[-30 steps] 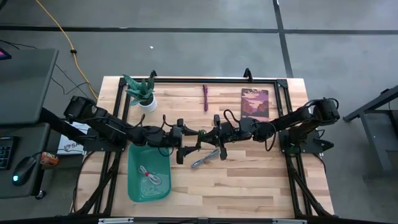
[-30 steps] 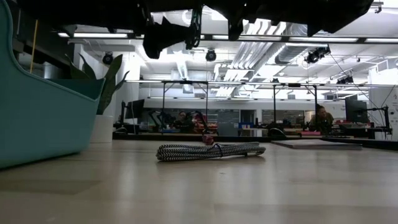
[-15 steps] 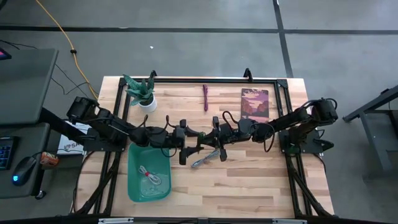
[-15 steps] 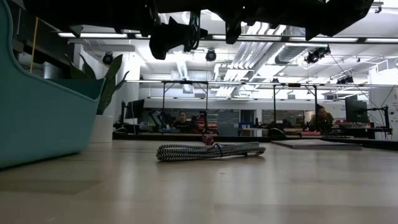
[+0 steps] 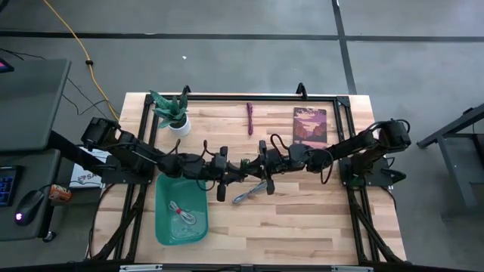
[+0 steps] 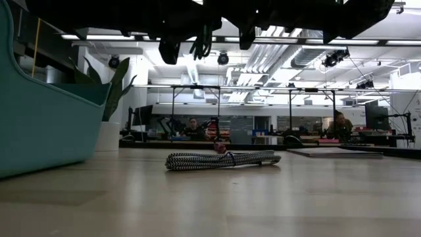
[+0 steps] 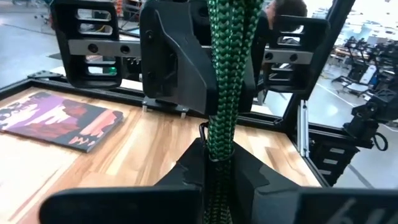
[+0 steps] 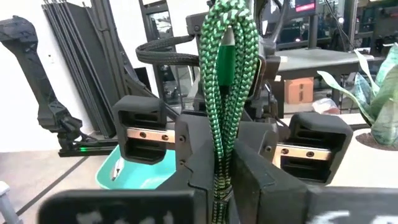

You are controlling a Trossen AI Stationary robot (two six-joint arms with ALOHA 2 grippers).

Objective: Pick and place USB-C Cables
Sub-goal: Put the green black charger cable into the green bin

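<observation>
Both of my end effectors meet above the middle of the light wooden surface (image 5: 302, 227), each pinching the green braided USB-C cable (image 5: 245, 165) between them. My left end effector (image 7: 214, 171) has its fingers drawn in tight on one end of the bundle, and my right end effector (image 8: 222, 180) grips the other end, its fingers pressed against the looped strands. The cable hangs clear of the surface, lifted between my two arms.

Just near of that meeting point, the grey braided USB-C cable (image 5: 250, 193) lies flat on the wood; from the low view it rests as a long striped bundle (image 6: 220, 159). To the left and nearer, the teal plastic bin (image 5: 162, 223) sits on the surface with the white-and-red USB-C cable (image 5: 181, 213) coiled inside it. At the far edge, the dark maroon USB-C cable (image 5: 249, 119) lies straight, well apart from my arms. A small green plant in a white pot (image 5: 175, 113) stands at the far left, and a purple-covered book (image 5: 310, 124) lies at the far right.
</observation>
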